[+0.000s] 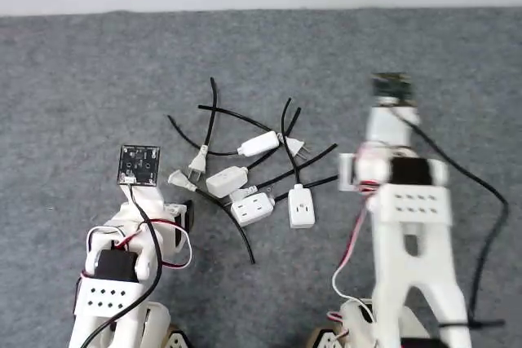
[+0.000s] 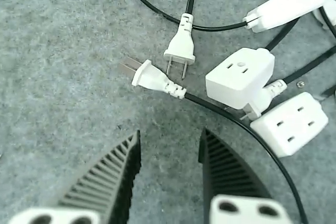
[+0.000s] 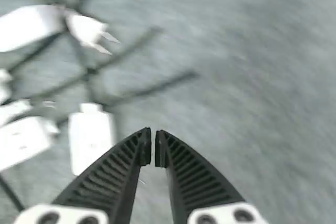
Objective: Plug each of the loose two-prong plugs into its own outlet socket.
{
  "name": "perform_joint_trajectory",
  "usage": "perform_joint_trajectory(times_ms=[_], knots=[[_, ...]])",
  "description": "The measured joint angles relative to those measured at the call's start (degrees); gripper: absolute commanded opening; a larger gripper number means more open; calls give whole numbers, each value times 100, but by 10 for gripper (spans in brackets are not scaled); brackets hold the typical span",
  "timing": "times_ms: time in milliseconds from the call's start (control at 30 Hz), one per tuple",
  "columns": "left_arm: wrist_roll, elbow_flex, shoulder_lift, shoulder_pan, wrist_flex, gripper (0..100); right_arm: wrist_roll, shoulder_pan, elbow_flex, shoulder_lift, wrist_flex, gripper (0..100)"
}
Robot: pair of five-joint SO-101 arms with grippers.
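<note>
Progress: none of the four plugs seen was seated, so all insertions remain.

Plug A [image 2: 152,77] lay on its side on the bench [image 1: 73,71], flat metal prongs bare. Plug B [image 2: 179,45] lay just beside it. Plug C [image 3: 86,29] sat farther off, by the long white adapter [image 1: 259,143].

Sockets unoccupied as far as visible: single-outlet block [image 2: 239,77], double-outlet block [image 2: 291,124], and a lone socket [image 3: 92,140].

Left jaws: half open, empty, hovering just short of plug A. Right jaws: tips all but touching, gripping nothing, above the bench near the lone socket.

Materials: plugs and blocks were glossy white moulded plastic; cords thin, round, black, tangled; bench cover a grey felt-like nap; jaw faces black and ribbed.
</note>
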Motion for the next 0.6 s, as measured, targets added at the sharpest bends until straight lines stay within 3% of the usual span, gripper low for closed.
perform_joint_trajectory(times_ms=[167, 233, 367, 600], knots=[[-35, 70, 0, 9, 0, 9, -44, -1169, 0, 1020, -862, 9], [-229, 70, 0, 9, 0, 13, -44, -1398, 0, 1495, -1090, 9], [-510, 70, 0, 70, 0, 13, -44, -1495, 0, 2215, -1152, 9], [-545, 70, 0, 53, 0, 13, -44, -1371, -18, 2242, -967, 9]])
